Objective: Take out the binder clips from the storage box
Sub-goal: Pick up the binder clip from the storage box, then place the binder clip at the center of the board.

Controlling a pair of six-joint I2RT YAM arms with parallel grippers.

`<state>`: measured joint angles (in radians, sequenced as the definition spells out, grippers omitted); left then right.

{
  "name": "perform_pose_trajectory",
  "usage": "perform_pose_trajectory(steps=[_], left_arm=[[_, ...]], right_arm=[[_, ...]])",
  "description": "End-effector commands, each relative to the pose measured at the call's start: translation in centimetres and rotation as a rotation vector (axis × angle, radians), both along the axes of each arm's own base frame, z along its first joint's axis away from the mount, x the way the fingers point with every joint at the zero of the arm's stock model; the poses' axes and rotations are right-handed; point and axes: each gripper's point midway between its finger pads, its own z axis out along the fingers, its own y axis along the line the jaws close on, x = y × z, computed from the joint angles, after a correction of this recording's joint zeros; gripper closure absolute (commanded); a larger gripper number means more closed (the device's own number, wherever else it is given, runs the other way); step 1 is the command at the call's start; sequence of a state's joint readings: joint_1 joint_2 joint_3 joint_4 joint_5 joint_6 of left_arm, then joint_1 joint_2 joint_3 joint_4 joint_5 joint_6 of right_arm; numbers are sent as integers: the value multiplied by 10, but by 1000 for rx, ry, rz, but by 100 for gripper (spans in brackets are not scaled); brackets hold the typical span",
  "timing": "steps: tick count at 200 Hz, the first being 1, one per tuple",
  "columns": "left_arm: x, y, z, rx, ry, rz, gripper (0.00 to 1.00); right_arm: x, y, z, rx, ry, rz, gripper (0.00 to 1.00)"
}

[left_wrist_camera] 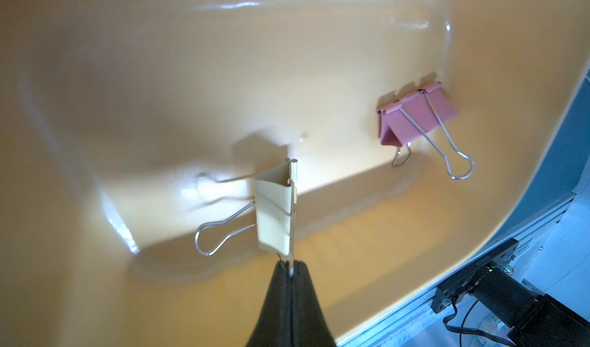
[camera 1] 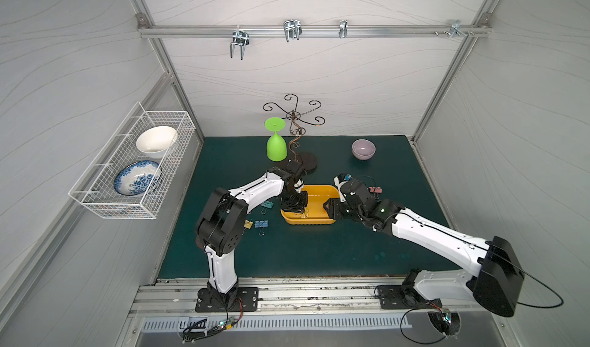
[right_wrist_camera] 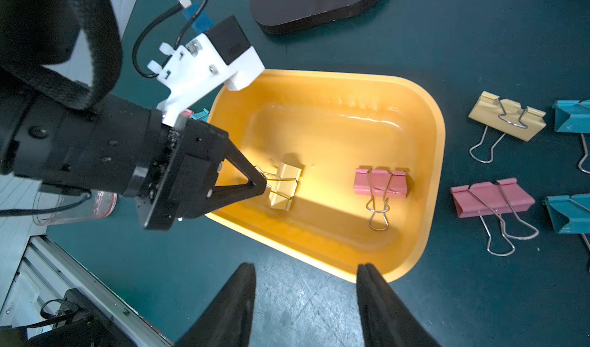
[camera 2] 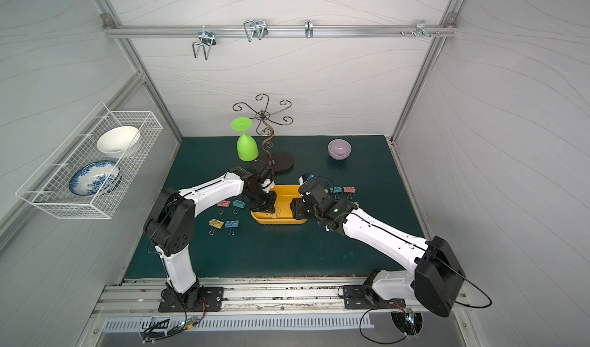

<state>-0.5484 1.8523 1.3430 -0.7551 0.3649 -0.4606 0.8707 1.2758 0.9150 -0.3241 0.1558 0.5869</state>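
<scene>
The yellow-orange storage box (camera 1: 319,188) (right_wrist_camera: 437,157) sits mid-mat with two binder clips inside. My left gripper (left_wrist_camera: 291,267) (right_wrist_camera: 263,184) reaches into the box and is shut on the wire handle of a pale yellow clip (left_wrist_camera: 274,214) (right_wrist_camera: 285,186), which stands on the box floor. A pink clip (left_wrist_camera: 418,115) (right_wrist_camera: 381,184) lies near the box wall, untouched. My right gripper (right_wrist_camera: 306,272) hovers open and empty over the box's right end. More clips lie on the mat in both top views.
Loose clips left of the box: pink (camera 2: 223,204), teal (camera 2: 238,204), yellow (camera 2: 216,223), blue (camera 2: 231,224). On its other side lie several more, including a pink one (right_wrist_camera: 491,197). Behind stand an upturned green goblet (camera 1: 276,147), a wire stand (camera 1: 303,162) and a lilac bowl (camera 1: 363,149).
</scene>
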Motion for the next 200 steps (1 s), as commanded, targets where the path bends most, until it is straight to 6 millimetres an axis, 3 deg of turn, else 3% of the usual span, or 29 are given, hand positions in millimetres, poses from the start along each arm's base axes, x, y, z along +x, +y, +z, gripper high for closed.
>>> perform_pose_trajectory(steps=[1,27,52,94,158,200], left_arm=[[8,-15,38,-110,-73,22,100],[9,-16,61,-164,-117,67,100],[11,-10,83,-226,-168,155,100],[-1,17,108,-331,-256,394,100],[-45,75,103,-375,-289,701,100],[-81,117,75,-348,-244,923,100]], right_arm=[[-1,-4,4,3,8,-24,46],[0,-9,6,4,1,-48,46],[5,-27,6,9,1,-182,49],[4,-40,18,58,-20,-253,49],[6,-46,33,122,-25,-333,50],[5,-48,31,140,-15,-380,50]])
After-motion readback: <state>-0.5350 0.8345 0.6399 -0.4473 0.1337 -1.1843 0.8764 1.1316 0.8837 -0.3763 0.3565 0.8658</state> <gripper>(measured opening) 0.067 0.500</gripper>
